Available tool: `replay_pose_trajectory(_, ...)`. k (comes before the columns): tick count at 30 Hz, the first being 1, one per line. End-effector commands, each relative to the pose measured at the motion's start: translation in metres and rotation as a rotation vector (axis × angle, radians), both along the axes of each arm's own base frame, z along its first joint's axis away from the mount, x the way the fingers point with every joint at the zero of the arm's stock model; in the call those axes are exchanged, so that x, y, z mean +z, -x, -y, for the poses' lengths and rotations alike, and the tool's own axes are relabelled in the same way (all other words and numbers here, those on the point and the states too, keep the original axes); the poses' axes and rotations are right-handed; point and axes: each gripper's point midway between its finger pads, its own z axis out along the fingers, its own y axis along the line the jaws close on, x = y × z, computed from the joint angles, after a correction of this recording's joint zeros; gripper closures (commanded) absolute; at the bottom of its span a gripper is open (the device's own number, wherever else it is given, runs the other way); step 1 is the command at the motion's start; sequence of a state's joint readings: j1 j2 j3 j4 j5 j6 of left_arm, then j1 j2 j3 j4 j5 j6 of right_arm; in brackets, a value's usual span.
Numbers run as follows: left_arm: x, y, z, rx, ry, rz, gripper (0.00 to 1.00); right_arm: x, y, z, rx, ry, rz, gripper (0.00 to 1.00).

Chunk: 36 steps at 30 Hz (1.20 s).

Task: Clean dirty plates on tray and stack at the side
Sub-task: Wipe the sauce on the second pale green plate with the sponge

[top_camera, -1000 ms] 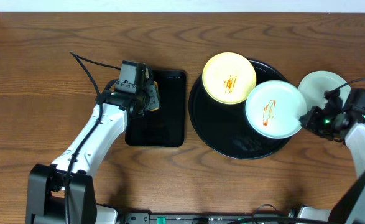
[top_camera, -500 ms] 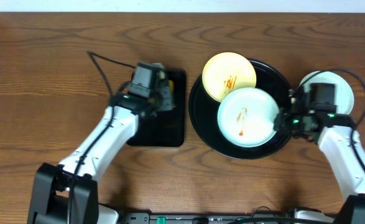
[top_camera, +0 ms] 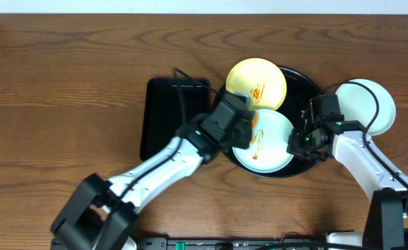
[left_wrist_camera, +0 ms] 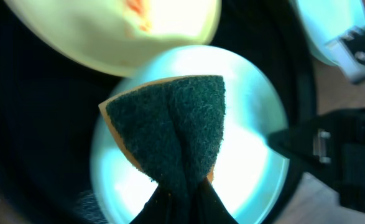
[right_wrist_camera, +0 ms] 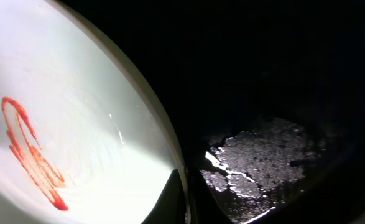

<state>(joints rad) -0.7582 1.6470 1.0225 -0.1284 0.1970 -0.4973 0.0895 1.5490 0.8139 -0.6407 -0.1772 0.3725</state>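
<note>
1. The smeared mint-green plate (top_camera: 276, 139) is lying inside the round black tray (top_camera: 297, 83), toward its front, and is showing a looped orange-red sauce smear on its glossy face.
2. A yellow plate (top_camera: 256, 85), also smeared, is resting on the tray's rear left rim, while a second mint-green plate (top_camera: 360, 101) is sitting on the bench (top_camera: 64, 83) just right of the tray.
3. A folded green-and-orange sponge (left_wrist_camera: 170, 130) is being pinched in the closed left gripper (left_wrist_camera: 181, 202) and held over the smeared plate; contact cannot be told.
4. The smeared plate's right rim is being clamped by the closed right gripper (top_camera: 297, 144).
5. A rectangular black tray (top_camera: 169, 118) is lying left of the round tray on the brown wood-grain bench.
</note>
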Motion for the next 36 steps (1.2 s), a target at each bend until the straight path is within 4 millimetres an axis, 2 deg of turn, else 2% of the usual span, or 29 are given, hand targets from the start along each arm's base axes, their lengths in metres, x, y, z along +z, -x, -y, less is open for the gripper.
replay_pose_trajectory(1, -0.014, 0.015, 0.027, -0.021, 0.026, -0.032, 0.93, -0.004, 0.005, -0.004, -0.009, 0.009, -0.021, 0.99)
replay_pose_trajectory(5, -0.037, 0.025, 0.050, -0.061, 0.028, -0.045, 0.92, -0.004, 0.005, -0.005, -0.010, 0.008, -0.022, 0.99)
replay_pose_trajectory(7, -0.048, 0.028, 0.054, -0.067, 0.018, -0.056, 0.93, -0.004, 0.005, -0.005, -0.011, 0.008, -0.022, 0.99)
replay_pose_trajectory(10, -0.068, 0.029, 0.053, -0.062, -0.008, -0.084, 0.93, -0.004, 0.005, -0.005, -0.010, 0.003, -0.023, 0.99)
replay_pose_trajectory(15, -0.088, 0.032, 0.048, -0.058, -0.047, -0.117, 0.93, -0.004, 0.005, -0.008, -0.007, -0.009, -0.025, 0.99)
replay_pose_trajectory(17, -0.093, 0.028, 0.041, -0.035, -0.074, -0.115, 0.93, -0.004, 0.006, -0.008, -0.007, -0.011, -0.025, 0.99)
replay_pose_trajectory(21, -0.103, 0.013, 0.010, 0.060, -0.176, -0.106, 0.93, -0.004, 0.005, -0.008, -0.007, -0.011, -0.025, 0.99)
replay_pose_trajectory(25, -0.109, 0.002, -0.014, 0.116, -0.216, -0.130, 0.93, -0.004, 0.005, -0.008, -0.007, -0.011, -0.025, 0.99)
replay_pose_trajectory(29, -0.098, -0.013, -0.022, 0.101, -0.215, -0.083, 0.92, -0.004, 0.006, -0.008, -0.007, -0.011, -0.025, 0.99)
replay_pose_trajectory(35, -0.050, -0.034, -0.035, 0.126, -0.154, -0.001, 0.93, -0.004, 0.006, -0.008, -0.007, -0.011, -0.025, 0.99)
replay_pose_trajectory(36, -0.036, -0.036, -0.036, 0.127, -0.123, 0.012, 0.92, -0.004, 0.006, -0.008, -0.007, -0.011, -0.025, 0.99)
